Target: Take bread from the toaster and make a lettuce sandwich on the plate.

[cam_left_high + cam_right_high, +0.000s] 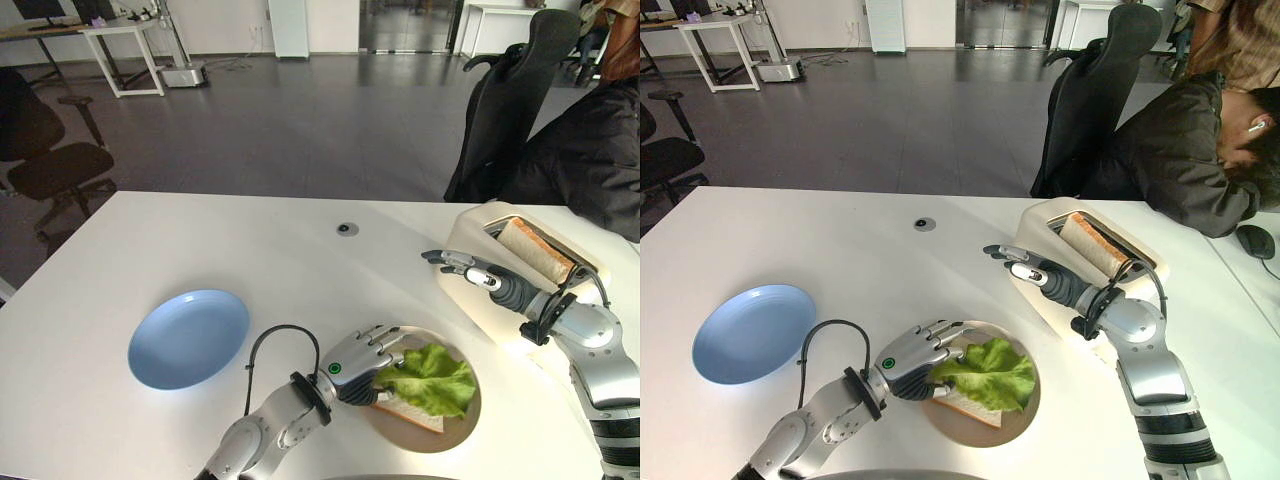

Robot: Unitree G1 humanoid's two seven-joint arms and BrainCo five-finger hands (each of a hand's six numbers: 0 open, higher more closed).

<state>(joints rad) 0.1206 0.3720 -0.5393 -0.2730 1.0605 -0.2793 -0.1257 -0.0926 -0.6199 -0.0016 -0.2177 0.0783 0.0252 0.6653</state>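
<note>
At the toaster (468,232), bread slice (535,250) stands in the slot, long axis along it, just right of and behind the right hand (482,276), fingers spread, empty; left hand (358,366) is open at the lettuce (437,380) on the plate (455,428).

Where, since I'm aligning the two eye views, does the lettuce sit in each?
Left eye view: the lettuce lies low, right of centre, on the tan plate.
Right eye view: the lettuce lies low, just right of centre, on that plate.
Shared landmark: the round grommet, up and left of the lettuce in both.
</note>
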